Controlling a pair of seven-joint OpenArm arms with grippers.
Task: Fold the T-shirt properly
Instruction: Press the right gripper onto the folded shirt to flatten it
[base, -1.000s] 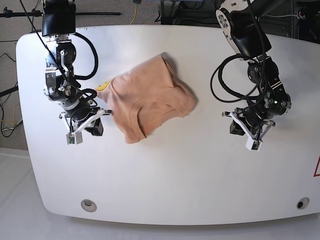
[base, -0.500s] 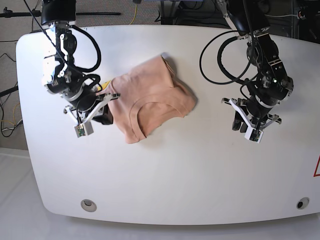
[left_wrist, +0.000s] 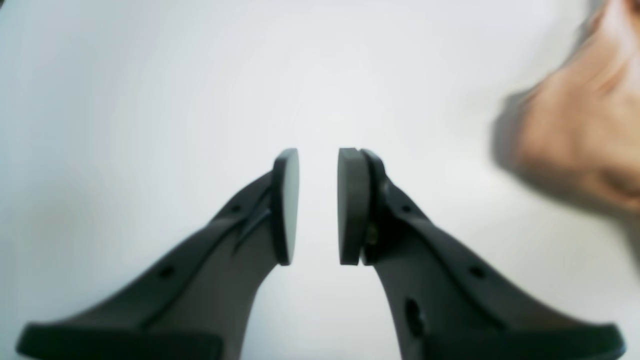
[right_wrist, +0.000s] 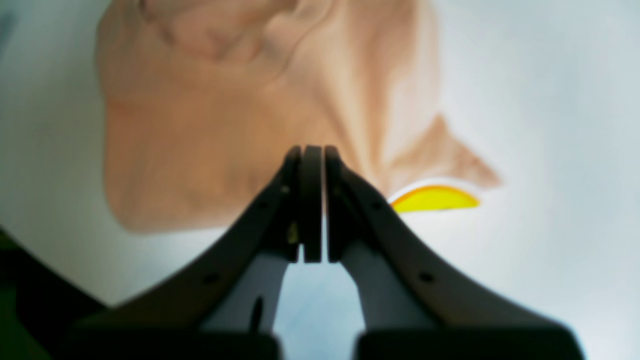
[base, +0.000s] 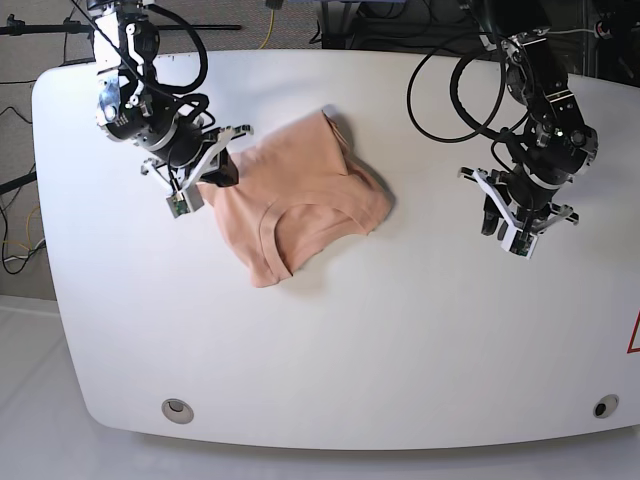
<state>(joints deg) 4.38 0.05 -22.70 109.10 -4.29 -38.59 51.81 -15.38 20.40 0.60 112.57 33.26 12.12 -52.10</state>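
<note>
With the T-shirt (base: 305, 195) lying bunched and unfolded, the step looks like reaching: the right gripper (right_wrist: 314, 202), pads together and empty, hovers at its near edge, the left gripper (left_wrist: 317, 205), slightly parted, well aside, so a corner grasp seems next.

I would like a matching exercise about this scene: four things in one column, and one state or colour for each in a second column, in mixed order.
Column one:
1. left claw
2. right claw
3. T-shirt
4. table

Column two:
a. white
b. peach, crumpled
c. shut, pads together, at the shirt's edge
d. pads apart, nothing between them, over bare table

Pairs: 1-d, 2-c, 3-b, 4-a
</note>
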